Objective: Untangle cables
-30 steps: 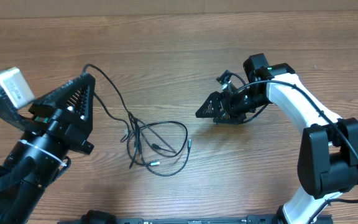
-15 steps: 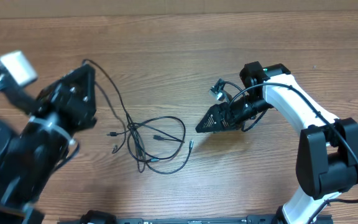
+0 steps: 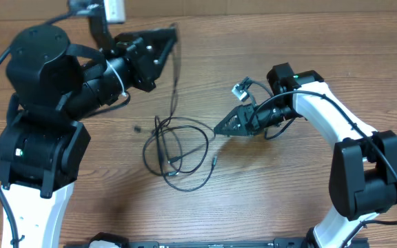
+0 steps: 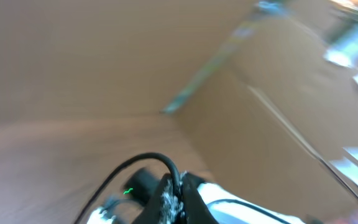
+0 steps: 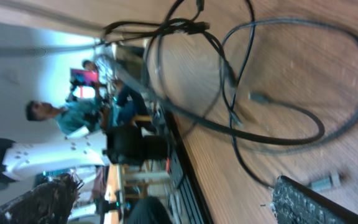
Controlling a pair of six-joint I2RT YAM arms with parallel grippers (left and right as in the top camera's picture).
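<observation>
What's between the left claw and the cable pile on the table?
A single thin cable runs from the left claw down to the pile; otherwise bare table. The overhead view shows it.

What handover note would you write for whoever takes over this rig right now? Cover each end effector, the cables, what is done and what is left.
Left end effector: shut on one cable strand, raised over the far side of the table; the strand runs down to the pile.
Right end effector: open, empty, at the right edge of the cables.
Done: one strand drawn out.
Left: the loops on the table are crossed and need separating.
</observation>
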